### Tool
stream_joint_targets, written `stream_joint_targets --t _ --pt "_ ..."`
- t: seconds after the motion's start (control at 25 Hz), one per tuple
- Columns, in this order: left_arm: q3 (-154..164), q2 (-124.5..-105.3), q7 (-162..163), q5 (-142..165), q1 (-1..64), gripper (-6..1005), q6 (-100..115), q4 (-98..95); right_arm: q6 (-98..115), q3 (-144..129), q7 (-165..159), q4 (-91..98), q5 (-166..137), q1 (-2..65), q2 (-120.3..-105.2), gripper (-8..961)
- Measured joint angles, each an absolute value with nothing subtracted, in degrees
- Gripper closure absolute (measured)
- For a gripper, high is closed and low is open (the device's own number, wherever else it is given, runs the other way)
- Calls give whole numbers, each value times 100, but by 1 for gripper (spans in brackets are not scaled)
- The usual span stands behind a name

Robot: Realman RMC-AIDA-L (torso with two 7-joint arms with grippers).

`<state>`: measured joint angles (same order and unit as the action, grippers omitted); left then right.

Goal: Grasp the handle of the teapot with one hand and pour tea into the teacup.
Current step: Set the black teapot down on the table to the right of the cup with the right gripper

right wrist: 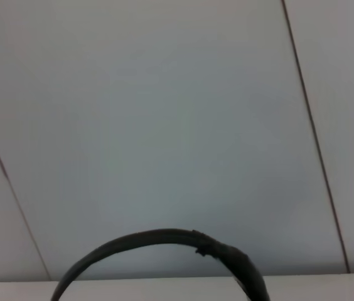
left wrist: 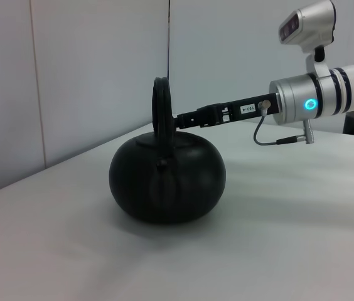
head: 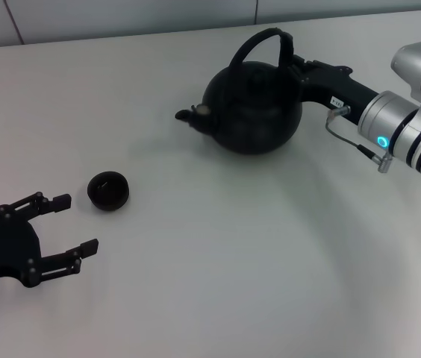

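Teapot upright on white table, far centre, spout pointing left. R gripper reaches in from right at handle, by its right leg; can't tell if shut on it. Teacup sits near-left, well apart from pot. L gripper low at near-left edge, fingers spread wide, empty, just beside cup, not touching.
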<state>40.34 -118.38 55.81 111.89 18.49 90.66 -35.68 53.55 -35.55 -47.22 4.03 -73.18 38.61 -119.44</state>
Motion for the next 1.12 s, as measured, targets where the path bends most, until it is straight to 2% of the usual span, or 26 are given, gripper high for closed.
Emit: stream_joint_targets --t 0.16,0.28,0.52,0.92,1.12 --pt "4034 -11838 5581 11189 1856 159 9054 -3568 5425 -3780 -4723 488 -7317 3845 -11944 792" --pt "4034 -11839 5581 11189 1861 159 9042 -3568 5517 -3892 -4681 546 -7322 3826 -11961 708" --pt "4034 -11839 5581 11188 1853 159 9043 -3568 5875 -3883 -4430 529 -7291 3773 -11971 462" --pt "4031 -11836 5581 11189 1833 159 9076 -3585 6545 -3907 -4455 543 -7308 3470 -11961 269" --pt "4026 -11833 5581 11189 1830 159 9100 -3602 7081 -3922 -4477 576 -7312 3210 -11941 218"
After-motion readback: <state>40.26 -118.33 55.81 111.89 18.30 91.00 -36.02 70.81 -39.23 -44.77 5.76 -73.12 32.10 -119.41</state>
